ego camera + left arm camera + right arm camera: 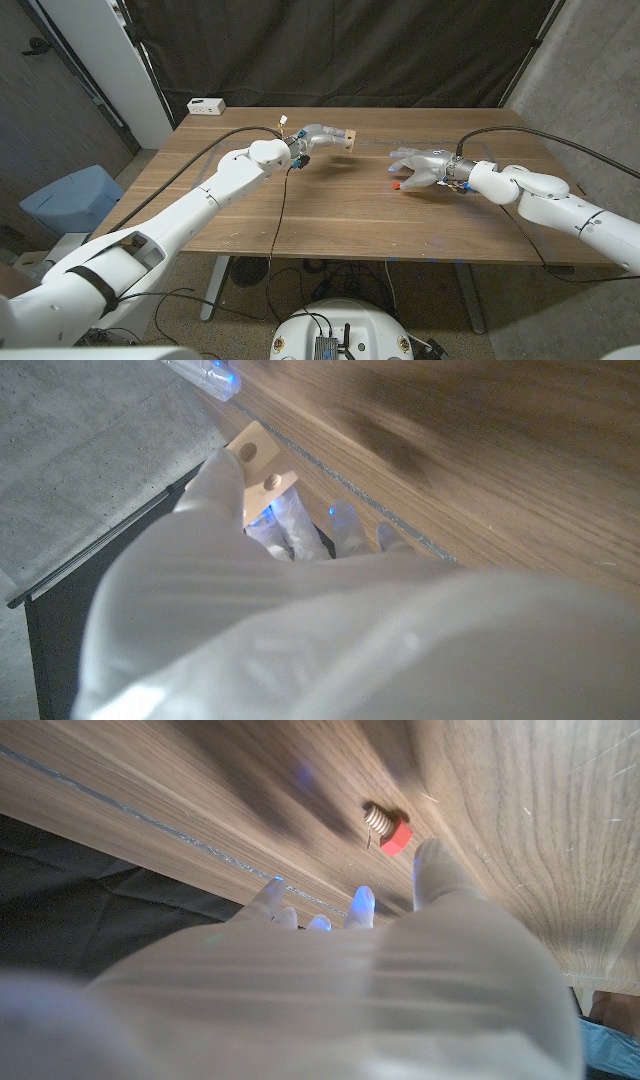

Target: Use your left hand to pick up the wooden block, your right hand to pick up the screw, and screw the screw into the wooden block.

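Observation:
My left hand [318, 137] holds the small wooden block [348, 139] above the table's far middle. In the left wrist view the light block [258, 468] shows two round holes and sits pinched at the fingertips [215, 475]. The screw [397, 185], with a red head, lies on the table just in front of my right hand [420, 165]. In the right wrist view the screw [388, 830] shows a metal thread and red head, lying a short way beyond the fingers [432, 865]. My right hand hovers with fingers spread and holds nothing.
A white power strip [206, 105] lies at the table's far left corner. A blue bin [70, 200] stands on the floor to the left. A dark curtain hangs behind the wooden table [340, 215].

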Tool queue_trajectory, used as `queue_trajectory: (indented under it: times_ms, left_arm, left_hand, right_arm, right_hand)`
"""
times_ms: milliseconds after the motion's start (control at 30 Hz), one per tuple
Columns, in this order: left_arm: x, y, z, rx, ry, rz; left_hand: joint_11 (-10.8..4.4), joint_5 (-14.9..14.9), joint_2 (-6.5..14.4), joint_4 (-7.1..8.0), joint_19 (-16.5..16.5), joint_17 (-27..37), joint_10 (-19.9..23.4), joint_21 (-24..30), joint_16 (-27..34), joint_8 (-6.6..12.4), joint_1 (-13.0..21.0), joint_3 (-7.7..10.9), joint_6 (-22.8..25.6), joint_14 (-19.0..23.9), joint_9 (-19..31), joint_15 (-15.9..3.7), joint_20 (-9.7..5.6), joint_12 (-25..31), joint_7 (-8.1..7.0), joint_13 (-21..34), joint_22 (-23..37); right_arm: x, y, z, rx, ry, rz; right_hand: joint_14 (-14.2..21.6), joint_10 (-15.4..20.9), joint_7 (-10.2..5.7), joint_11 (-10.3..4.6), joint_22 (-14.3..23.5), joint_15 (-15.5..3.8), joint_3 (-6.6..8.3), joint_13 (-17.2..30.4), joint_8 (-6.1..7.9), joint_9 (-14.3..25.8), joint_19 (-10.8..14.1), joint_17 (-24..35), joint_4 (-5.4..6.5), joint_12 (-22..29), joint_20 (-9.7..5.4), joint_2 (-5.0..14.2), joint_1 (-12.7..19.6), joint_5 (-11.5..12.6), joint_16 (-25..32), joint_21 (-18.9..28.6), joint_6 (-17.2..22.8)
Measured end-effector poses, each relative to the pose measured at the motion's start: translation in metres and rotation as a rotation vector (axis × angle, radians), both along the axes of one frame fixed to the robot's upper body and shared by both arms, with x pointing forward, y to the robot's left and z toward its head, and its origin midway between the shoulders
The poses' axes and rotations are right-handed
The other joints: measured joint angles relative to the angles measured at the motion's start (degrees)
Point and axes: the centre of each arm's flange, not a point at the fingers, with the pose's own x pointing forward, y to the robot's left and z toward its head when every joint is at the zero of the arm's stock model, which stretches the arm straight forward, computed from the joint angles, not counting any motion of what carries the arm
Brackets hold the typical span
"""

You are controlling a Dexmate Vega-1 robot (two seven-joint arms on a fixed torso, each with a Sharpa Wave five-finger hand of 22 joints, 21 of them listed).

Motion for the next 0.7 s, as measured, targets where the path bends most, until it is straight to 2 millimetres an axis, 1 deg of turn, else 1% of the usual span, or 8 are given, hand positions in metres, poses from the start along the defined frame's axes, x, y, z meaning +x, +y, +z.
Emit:
queue_trajectory:
  times_ms: [100, 133, 200, 433, 500, 600, 700]
  left_arm:
    - [-0.0005, 0.0002, -0.0002, 0.002, 0.001, 0.001]
    - [-0.0005, 0.0003, -0.0002, 0.003, 0.001, 0.001]
    - [-0.0011, 0.0003, -0.0002, 0.004, 0.001, 0.002]
    - [-0.0026, 0.0007, -0.0004, 0.007, -0.001, 0.001]
    - [-0.0029, 0.001, -0.0003, 0.008, -0.002, 0.001]
    - [-0.0034, 0.0014, 0.0001, 0.009, -0.003, 0.001]
    - [-0.0035, 0.0019, 0.0003, 0.01, -0.004, 0.001]
  left_hand:
    - [0.0, 0.0, 0.0, 0.0, -0.11, 0.0, 0.0, 0.0, 0.0, 0.0, 0.0, 0.0, 0.0, -0.15, 0.0, -0.15, 0.11, 0.0, 0.0, 0.0, 0.0]
    - [-0.03, 0.0, 0.0, 0.0, -0.2, 0.0, -0.03, 0.0, 0.0, 0.0, 0.0, 0.0, 0.0, -0.15, 0.0, -0.15, 0.2, 0.0, 0.0, 0.0, 0.0]
    - [-0.23, 0.0, 0.0, 0.0, -0.2, 0.0, -0.23, 0.0, 0.0, -0.01, 0.0, 0.0, 0.0, -0.15, -0.01, -0.14, 0.2, 0.0, 0.0, 0.0, 0.0]
    - [-0.21, 0.0, -0.01, 0.0, -0.2, 0.0, -0.21, 0.0, 0.0, -0.04, 0.0, 0.0, 0.0, -0.14, -0.01, -0.14, 0.2, -0.43, 0.0, 0.01, 0.0]
    - [-0.21, 0.0, -0.01, 0.0, -0.2, 0.0, -0.21, 0.0, 0.0, -0.04, 0.0, 0.0, 0.0, -0.14, -0.02, -0.14, 0.2, -0.43, 0.0, 0.01, 0.01]
    - [-0.21, 0.0, -0.01, 0.0, -0.2, 0.0, -0.21, 0.0, 0.0, -0.05, 0.01, 0.0, 0.0, -0.14, -0.02, -0.14, 0.2, -0.43, 0.0, 0.01, 0.01]
    - [-0.21, -0.01, -0.01, 0.0, -0.19, 0.0, -0.21, 0.0, 0.0, -0.05, 0.01, 0.0, 0.0, -0.14, -0.02, -0.14, 0.19, -0.43, 0.0, 0.01, 0.01]
  right_arm:
    - [0.0006, 0.0011, -0.002, -0.007, -0.003, 0.001]
    - [0.0007, 0.0012, -0.0022, -0.007, -0.004, 0.001]
    - [0.001, 0.0016, -0.0029, -0.011, -0.005, 0.002]
    - [0.0021, 0.0027, -0.0043, -0.02, -0.011, 0.003]
    - [0.0019, 0.003, -0.0043, -0.022, -0.013, 0.004]
    - [0.0017, 0.0033, -0.0044, -0.025, -0.014, 0.006]
    - [0.0015, 0.0037, -0.0046, -0.027, -0.015, 0.008]
  right_hand:
    - [0.0, 0.0, -0.31, 0.0, 0.0, 0.0, 0.0, 0.0, 0.35, 0.0, 0.0, 0.0, 0.0, 0.0, 0.0, -0.09, 0.37, 0.0, 0.0, 0.0, 0.31]
    - [0.19, 0.0, -0.09, 0.0, 0.0, 0.2, 0.0, 0.0, 0.4, 0.0, 0.2, 0.0, 0.0, 0.0, -0.2, -0.1, 0.39, 0.0, 0.0, 0.0, 0.53]
    - [0.2, 0.0, 0.0, 0.0, 0.0, 0.2, 0.23, 0.0, 0.4, 0.0, 0.2, 0.0, 0.24, 0.0, -0.2, -0.31, 0.59, 0.0, 0.0, 0.0, 0.62]
    - [0.2, 0.0, -0.22, 0.0, -0.01, 0.2, 0.23, 0.0, 0.4, 0.26, 0.41, 0.0, 0.24, 0.0, 0.0, -0.55, 0.83, 0.0, 0.0, 0.0, 0.83]
    - [0.2, -0.24, -0.31, -0.24, -0.01, 0.2, 0.23, 0.0, 0.4, 0.26, 0.62, 0.0, 0.24, 0.0, -0.21, -0.54, 0.82, 0.0, 0.0, 0.0, 0.92]
    - [0.2, -0.35, 0.0, -0.28, -0.01, 0.2, 0.23, 0.0, 0.4, 0.26, 0.62, 0.0, 0.24, 0.0, -0.21, -0.54, 0.82, 0.0, 0.0, 0.0, 1.23]
    - [0.23, -0.53, 0.0, -0.1, -0.01, 0.24, 0.23, 0.0, 0.73, 0.26, 0.62, 0.0, 0.24, 0.0, -0.21, -0.84, 1.13, 0.0, 0.0, 0.0, 1.23]
